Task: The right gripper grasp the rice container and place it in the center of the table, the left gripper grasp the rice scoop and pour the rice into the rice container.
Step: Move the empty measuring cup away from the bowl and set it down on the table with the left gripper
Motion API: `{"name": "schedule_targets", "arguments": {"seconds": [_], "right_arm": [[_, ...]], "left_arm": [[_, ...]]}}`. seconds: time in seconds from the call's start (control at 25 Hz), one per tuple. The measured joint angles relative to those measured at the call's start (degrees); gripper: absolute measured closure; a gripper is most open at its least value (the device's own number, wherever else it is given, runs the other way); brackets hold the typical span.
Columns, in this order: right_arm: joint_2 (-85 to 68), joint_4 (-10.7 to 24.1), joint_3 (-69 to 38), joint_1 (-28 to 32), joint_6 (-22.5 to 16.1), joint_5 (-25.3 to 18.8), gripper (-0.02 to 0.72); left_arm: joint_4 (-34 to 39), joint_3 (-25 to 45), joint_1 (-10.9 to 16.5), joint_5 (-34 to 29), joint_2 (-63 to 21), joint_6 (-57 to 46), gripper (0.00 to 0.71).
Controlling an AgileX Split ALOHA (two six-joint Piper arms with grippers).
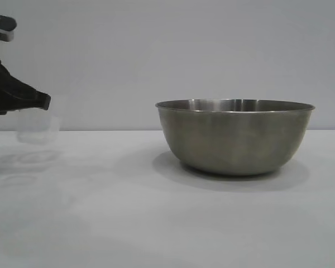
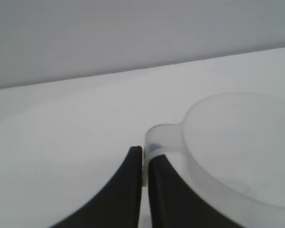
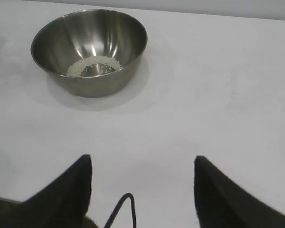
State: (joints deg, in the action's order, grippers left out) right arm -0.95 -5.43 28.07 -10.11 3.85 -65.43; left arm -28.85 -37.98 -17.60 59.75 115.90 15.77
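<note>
The steel rice container (image 1: 234, 137) stands on the white table (image 1: 156, 223), right of middle in the exterior view. In the right wrist view it (image 3: 90, 50) holds a ring of off-white rice (image 3: 92, 65) at its bottom. My left gripper (image 1: 42, 101) is at the far left, a little above the table, shut on the handle of the translucent rice scoop (image 1: 39, 127). In the left wrist view the gripper (image 2: 146, 159) pinches the scoop's handle and the scoop's cup (image 2: 237, 147) looks empty. My right gripper (image 3: 142, 164) is open and empty, well back from the bowl, and out of the exterior view.
The white cloth (image 3: 218, 95) shows around the bowl with nothing else on it. A plain grey wall (image 1: 167, 50) stands behind the table. A black cable (image 3: 123, 209) loops between the right gripper's fingers.
</note>
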Motion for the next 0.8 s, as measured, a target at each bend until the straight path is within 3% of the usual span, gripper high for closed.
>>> {"name": "schedule_targets", "arguments": {"seconds": [0.4,0.64,0.76,0.8], "right_arm": [[0.0,0.0,0.0,0.0,0.0,0.0,0.276],[0.0,0.0,0.0,0.0,0.0,0.0,0.276],[0.0,0.0,0.0,0.0,0.0,0.0,0.276],[0.0,0.0,0.0,0.0,0.0,0.0,0.276]], "left_arm": [[1.4,1.71,0.86,1.93,-0.26,-1.75,0.71],[1.91,1.71,0.86,2.64,2.51,-3.36,0.513],[2.7,2.08,0.86,4.55,3.06,-4.94,0.517],[2.87,2.52,0.86,5.11,3.06,-5.08,0.476]]}}
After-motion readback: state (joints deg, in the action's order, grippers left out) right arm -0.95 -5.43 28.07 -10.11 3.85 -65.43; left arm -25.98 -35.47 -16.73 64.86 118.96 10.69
